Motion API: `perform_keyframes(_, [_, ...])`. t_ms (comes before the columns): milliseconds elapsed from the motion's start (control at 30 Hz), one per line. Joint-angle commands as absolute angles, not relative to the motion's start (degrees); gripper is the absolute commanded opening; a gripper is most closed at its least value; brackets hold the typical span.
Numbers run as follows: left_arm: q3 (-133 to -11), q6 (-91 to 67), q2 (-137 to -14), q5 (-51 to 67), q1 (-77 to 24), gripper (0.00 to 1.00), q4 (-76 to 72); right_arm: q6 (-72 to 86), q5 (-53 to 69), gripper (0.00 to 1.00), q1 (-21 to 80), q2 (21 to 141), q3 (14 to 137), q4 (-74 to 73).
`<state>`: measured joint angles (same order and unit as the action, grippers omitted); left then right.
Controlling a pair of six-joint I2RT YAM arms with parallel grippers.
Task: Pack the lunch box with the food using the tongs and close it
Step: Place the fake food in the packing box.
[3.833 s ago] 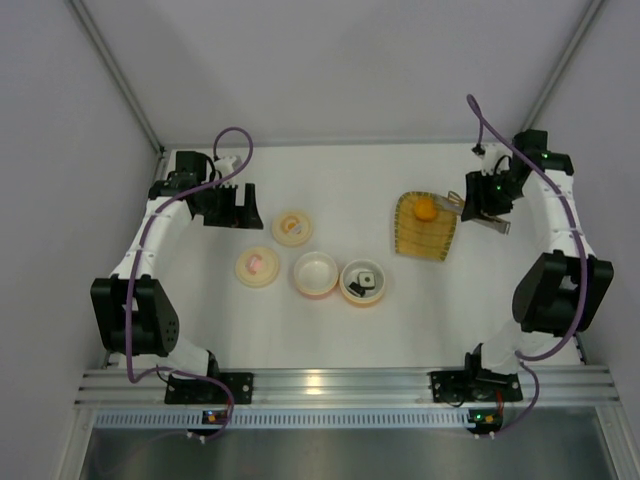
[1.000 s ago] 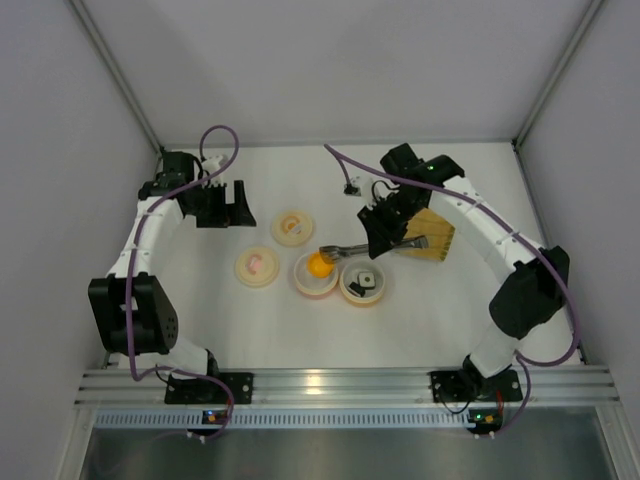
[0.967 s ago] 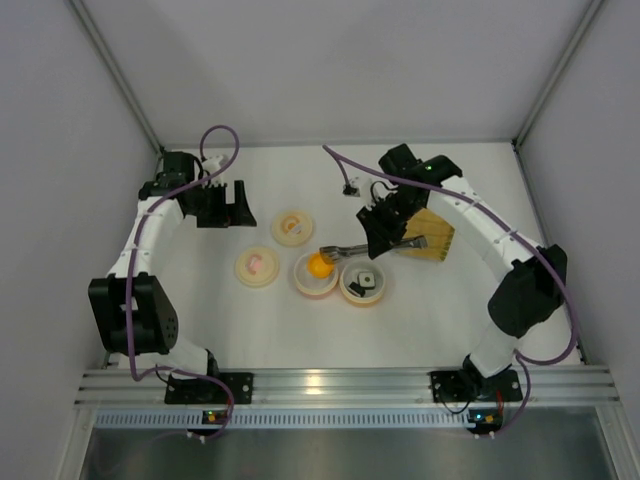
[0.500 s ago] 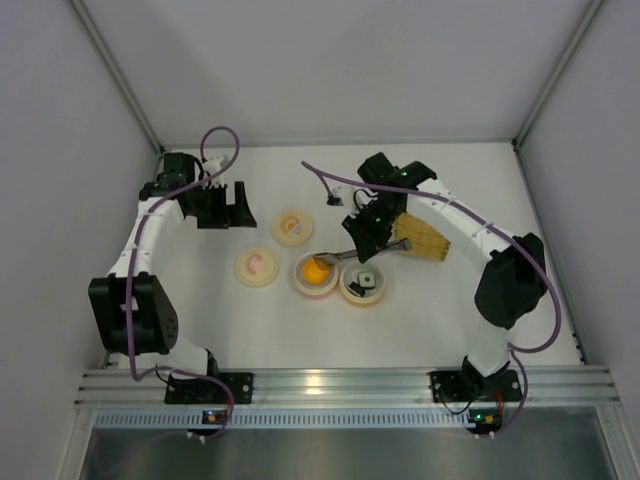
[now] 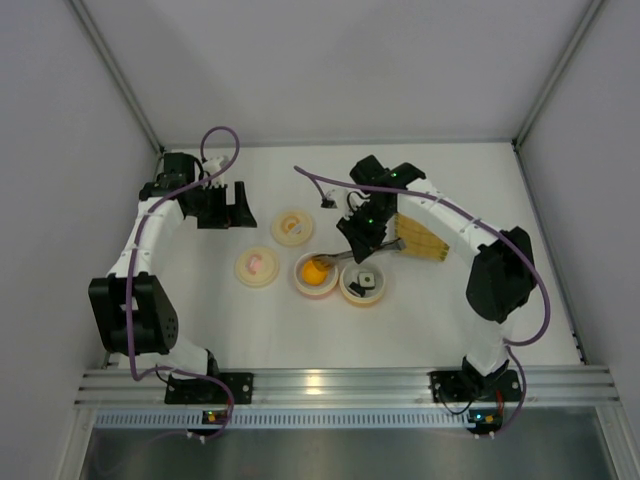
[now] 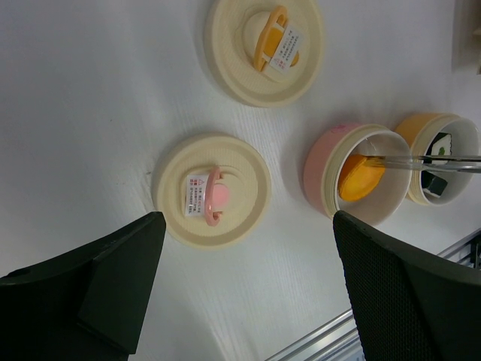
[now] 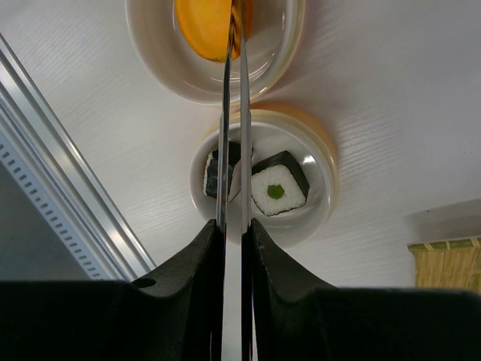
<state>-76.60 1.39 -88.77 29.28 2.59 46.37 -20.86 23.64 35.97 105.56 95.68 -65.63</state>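
- My right tool (image 7: pixel 233 235) is clamped on the tongs (image 7: pixel 233 113) — both fingers press the two metal arms nearly together, with only a thin gap between them.
- The tongs reach forward from my right tool, passing over the orange cup (image 7: pixel 322 154) and ending above the pink cup (image 7: pixel 150 45) just beyond it.
- The orange ball (image 7: pixel 201 26) is inside the pink cup, and the tong tips lie across it; I cannot tell whether they pinch it or only rest on it.
- Two sushi pieces sit in the orange cup: one with a green centre (image 7: pixel 276 189) in plain view, the other (image 7: pixel 214 174) partly hidden behind the tong arms.
- The two cups stand touching, side by side, near the middle of the table (image 5: pixel 300 340).
- The bamboo tray (image 5: pixel 428 237) lies to the right of the cups, under my right arm.
- My left tool (image 5: pixel 235 212) hangs over the far left of the table, fingers spread wide apart and holding nothing.
- Below my left tool lie two cream lids — the one with a pink handle (image 6: pixel 213 192) nearer the cups, the one with an orange handle (image 6: pixel 264 49) further back.
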Motion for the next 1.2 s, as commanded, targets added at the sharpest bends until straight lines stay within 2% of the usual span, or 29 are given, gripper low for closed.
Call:
perform_keyframes(0, [-77.17, 1.32, -88.68, 31.02, 2.64, 0.98, 44.65, -21.36, 23.91, 0.20, 37.53, 105.82, 98.44, -63.63])
perform_keyframes(167, [-77.43, 1.23, -89.03, 31.20, 2.64, 0.98, 44.91, -21.36, 23.73, 0.29, 37.53, 105.65, 99.05, -63.81])
perform_keyframes(367, [-77.61, 1.23, -89.12, 31.29, 2.64, 0.98, 44.91, -21.01, 23.99, 0.34, 37.62, 105.03, 100.54, -64.16])
perform_keyframes(833, [-77.78, 2.02, -87.37, 30.68, 2.64, 0.98, 45.97, -20.22, 21.71, 0.37, 36.83, 99.59, 102.66, -62.76])
perform_keyframes(967, [-77.87, 2.72, -86.49, 30.59, 2.64, 0.98, 46.40, -18.55, 23.29, 0.37, 33.06, 96.60, 102.13, -60.39])
perform_keyframes(1167, [-77.78, 4.13, -84.91, 29.71, 2.64, 0.98, 47.46, -13.54, 28.73, 0.37, 19.53, 91.59, 99.68, -56.61])
